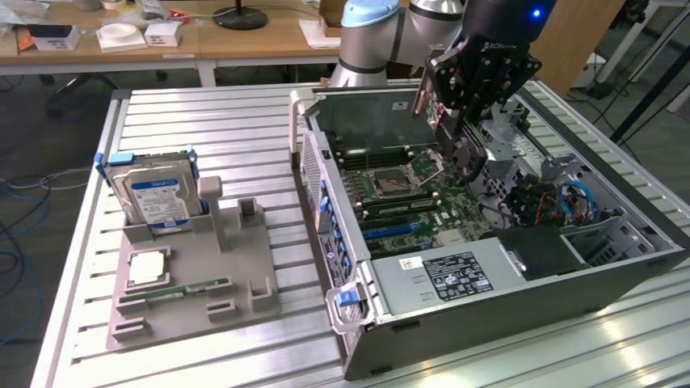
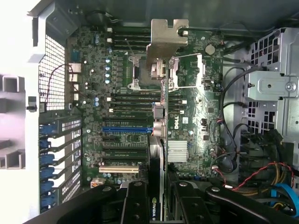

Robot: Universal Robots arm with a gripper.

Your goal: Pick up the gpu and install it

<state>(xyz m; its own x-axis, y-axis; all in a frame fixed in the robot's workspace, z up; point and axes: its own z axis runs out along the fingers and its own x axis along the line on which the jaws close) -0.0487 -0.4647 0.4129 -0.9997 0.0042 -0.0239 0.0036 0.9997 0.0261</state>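
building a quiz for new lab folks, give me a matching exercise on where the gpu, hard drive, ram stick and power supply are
Things:
1 gpu
2 hard drive
3 RAM stick
4 power supply

Places:
A lying flat on the grey stand
B held in the gripper above the motherboard
C mounted inside the case
D standing upright in the grey stand

Pairs: 1-B, 2-D, 3-A, 4-C

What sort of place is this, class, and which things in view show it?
Probably a robotics lab or workshop: a robot arm reaches over an open computer case on a slotted metal table, with cluttered wooden desks behind.
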